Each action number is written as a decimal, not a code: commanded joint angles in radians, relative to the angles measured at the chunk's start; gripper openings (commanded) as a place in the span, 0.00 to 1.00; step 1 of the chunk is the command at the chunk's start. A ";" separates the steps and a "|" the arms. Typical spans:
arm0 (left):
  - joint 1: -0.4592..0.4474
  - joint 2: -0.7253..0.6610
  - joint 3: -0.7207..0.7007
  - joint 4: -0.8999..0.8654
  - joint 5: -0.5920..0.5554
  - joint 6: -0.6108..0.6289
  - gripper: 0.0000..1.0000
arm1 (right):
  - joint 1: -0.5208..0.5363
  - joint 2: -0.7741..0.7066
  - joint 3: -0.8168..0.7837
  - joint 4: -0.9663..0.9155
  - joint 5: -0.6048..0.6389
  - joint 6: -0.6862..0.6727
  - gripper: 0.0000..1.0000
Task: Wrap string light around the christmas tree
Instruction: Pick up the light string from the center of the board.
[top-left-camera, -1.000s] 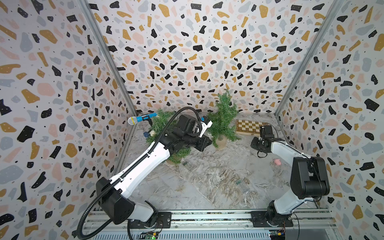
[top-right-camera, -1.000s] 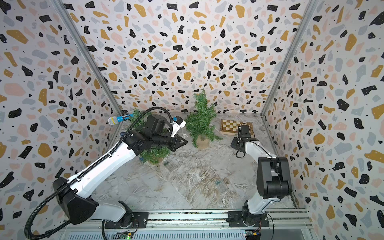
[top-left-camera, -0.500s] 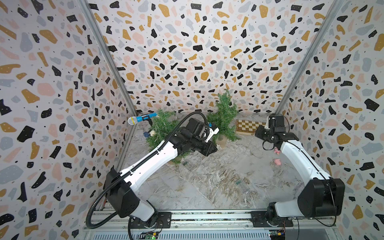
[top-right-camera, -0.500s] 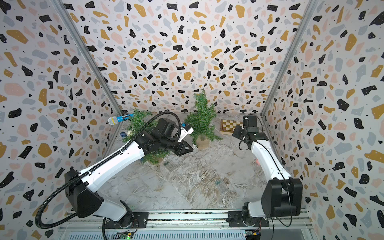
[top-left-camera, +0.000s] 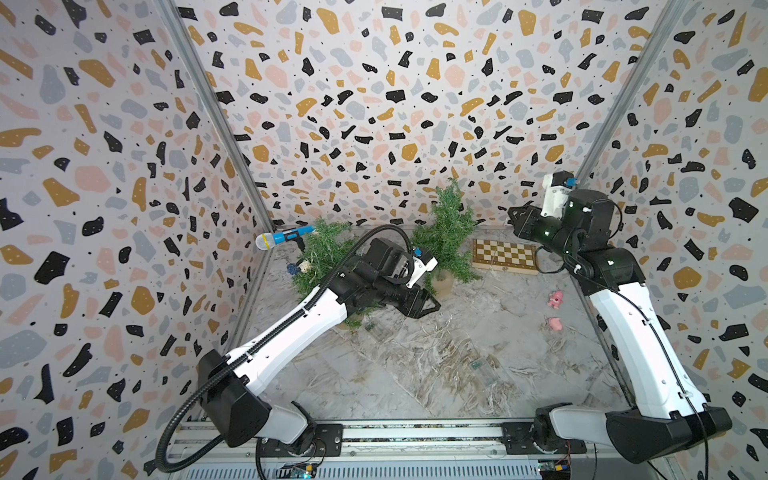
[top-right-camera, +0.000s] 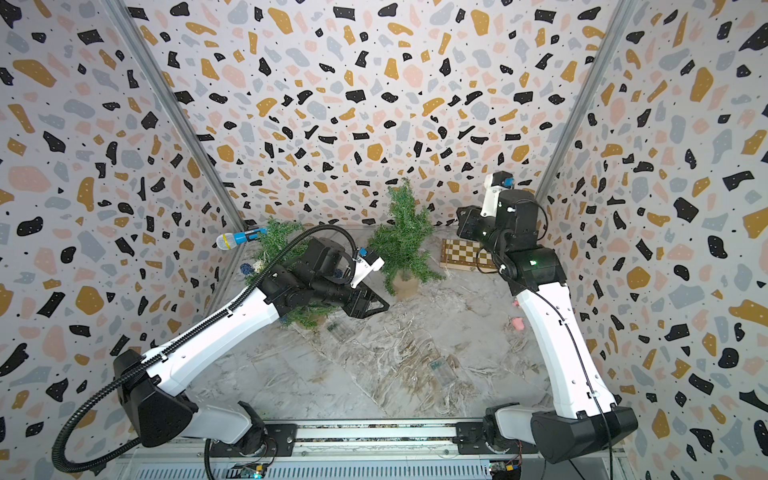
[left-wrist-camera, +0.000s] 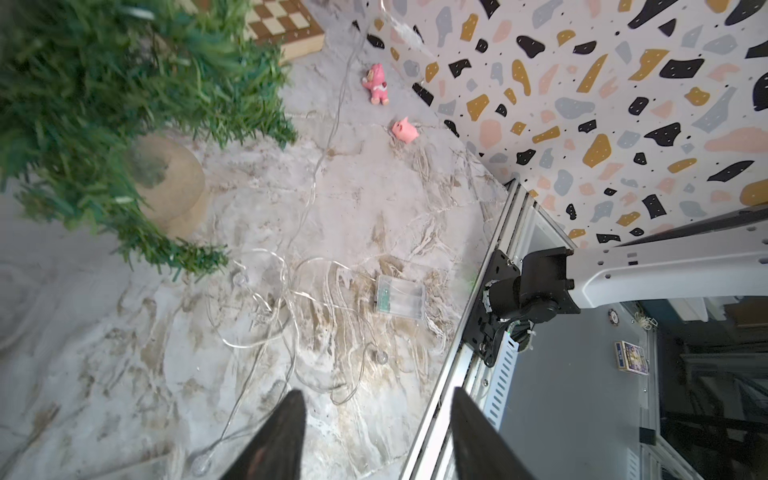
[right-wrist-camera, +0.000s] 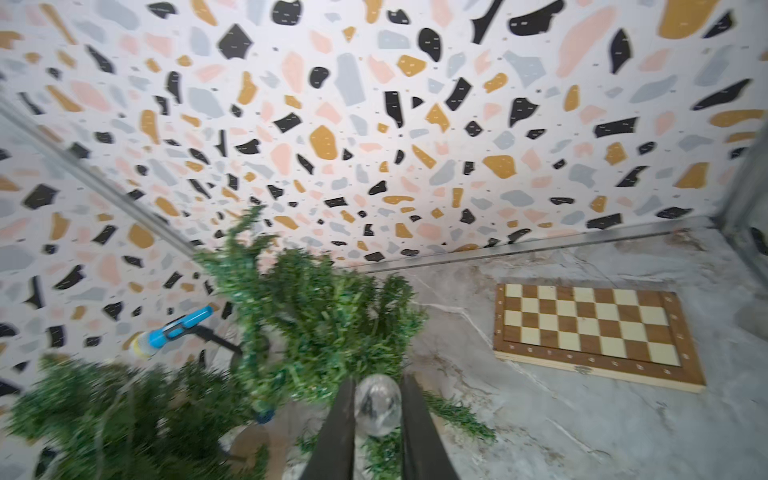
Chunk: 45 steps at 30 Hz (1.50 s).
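I'm pinching a clear bulb of the string light in my right gripper, hovering at 3 o'clock of the christmas tree | my left gripper is gaping halfway, empty | slack is lying at its 6 o'clock | risk: taut wire snagging branches, tipping the tree.

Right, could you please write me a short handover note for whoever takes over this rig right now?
Left claw: open, empty, above the table in front of the christmas tree with the wooden base.
Right claw: shut on a bulb of the string light, held up near that tree.
Rest of the wire and the battery box lie loose on the table.
Done: one bulb picked up. Left: all the wrapping; I see no loop on the tree yet.
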<state>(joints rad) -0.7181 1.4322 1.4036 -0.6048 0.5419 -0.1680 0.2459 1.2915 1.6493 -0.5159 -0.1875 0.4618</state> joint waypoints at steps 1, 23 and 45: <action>-0.012 0.006 0.038 0.174 0.009 0.012 0.63 | 0.019 -0.006 0.070 -0.031 -0.159 -0.004 0.02; -0.092 0.242 0.221 0.434 -0.039 0.042 0.02 | 0.043 0.042 0.088 0.172 -0.507 0.193 0.00; 0.038 -0.034 -0.104 0.484 -0.122 0.061 0.81 | 0.238 0.241 0.264 0.290 -0.462 0.200 0.00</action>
<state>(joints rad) -0.6891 1.3716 1.3190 -0.2340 0.4236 -0.1307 0.4671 1.5387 1.8454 -0.2680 -0.6399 0.6548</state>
